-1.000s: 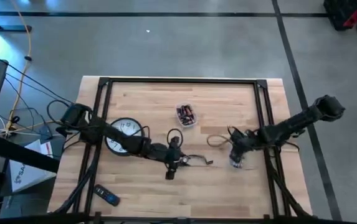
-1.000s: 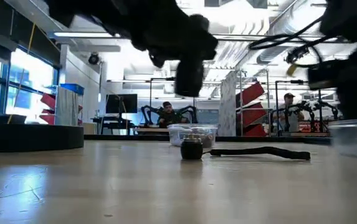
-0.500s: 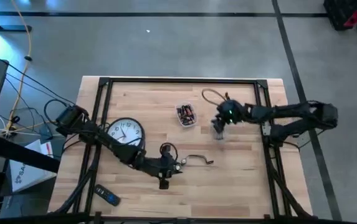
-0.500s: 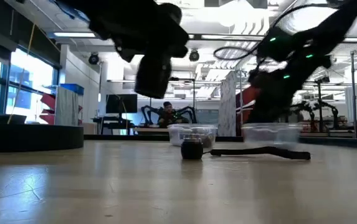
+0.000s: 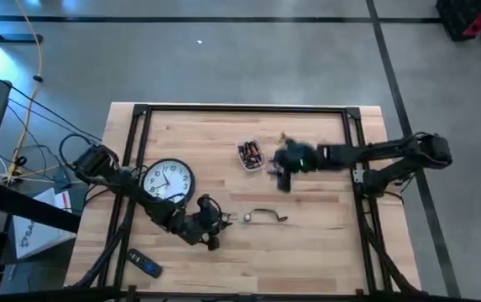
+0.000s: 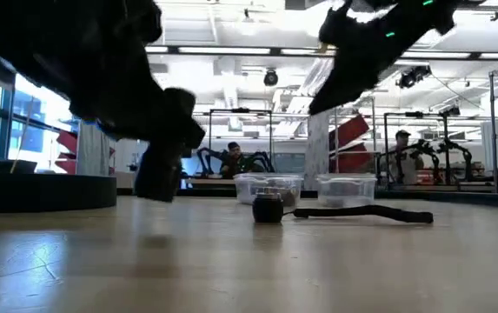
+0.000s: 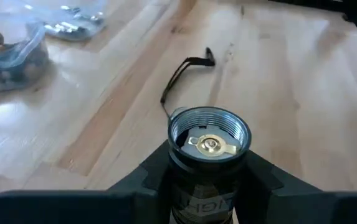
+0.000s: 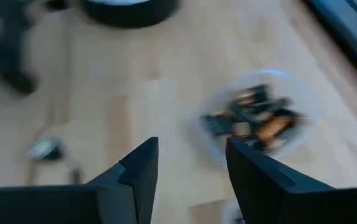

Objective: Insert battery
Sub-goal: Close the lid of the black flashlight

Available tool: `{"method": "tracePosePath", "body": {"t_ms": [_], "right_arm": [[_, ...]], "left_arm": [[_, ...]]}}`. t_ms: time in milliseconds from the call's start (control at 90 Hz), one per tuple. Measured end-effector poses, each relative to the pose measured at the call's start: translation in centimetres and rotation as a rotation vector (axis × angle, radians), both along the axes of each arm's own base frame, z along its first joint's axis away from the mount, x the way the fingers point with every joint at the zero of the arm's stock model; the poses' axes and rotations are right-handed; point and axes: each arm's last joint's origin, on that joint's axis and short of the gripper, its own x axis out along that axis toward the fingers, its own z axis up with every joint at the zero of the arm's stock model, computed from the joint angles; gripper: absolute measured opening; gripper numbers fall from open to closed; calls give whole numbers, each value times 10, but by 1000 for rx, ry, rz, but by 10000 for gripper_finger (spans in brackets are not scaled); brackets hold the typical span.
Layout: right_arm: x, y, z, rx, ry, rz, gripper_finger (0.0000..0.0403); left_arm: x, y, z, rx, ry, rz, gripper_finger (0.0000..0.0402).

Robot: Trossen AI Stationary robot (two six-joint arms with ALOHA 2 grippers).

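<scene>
Left gripper (image 7: 207, 186) clamps my flashlight body (image 7: 208, 146), open threaded end outward, above table front. Right gripper (image 8: 190, 168), fingers spread, empty, near battery tub (image 8: 256, 118) just beside it. I judge: descend centred, pinch one battery lengthwise, keep flashlight level.

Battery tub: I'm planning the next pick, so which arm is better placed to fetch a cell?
Right. Its open, empty pincer hovers beside the battery tub, while the left pincer already holds the open flashlight.
</scene>
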Motion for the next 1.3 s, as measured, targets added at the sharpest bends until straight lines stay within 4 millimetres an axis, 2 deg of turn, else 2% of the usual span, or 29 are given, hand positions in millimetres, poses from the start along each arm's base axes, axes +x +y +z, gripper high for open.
{"method": "tracePosePath", "body": {"t_ms": [100,211,278,378,478,678,833,1044,1300], "right_arm": [[-12,38,-22,54,-102,73,154],[-26,69,-41,116,-259,124,154],[-32,87,-53,100,-289,126,154],[-31,106,-73,70,-285,106,154],[-19,121,-93,42,-274,83,153],[3,136,-140,49,-314,-9,153],[13,142,-167,99,-356,-56,153],[36,148,-178,59,-376,-122,153],[46,148,-177,35,-368,-154,153]], "left_arm": [[0,-4,-6,-5,-12,-6,92],[2,-5,-14,-9,-16,-7,92],[5,-4,-17,-16,-26,-1,92],[10,0,-20,-23,-42,15,92],[13,5,-22,-6,-41,25,92],[16,9,-22,27,-33,21,92],[17,9,-21,51,-44,1,92],[20,15,-20,62,-41,-13,92],[23,20,-21,70,-38,-3,92]]}}
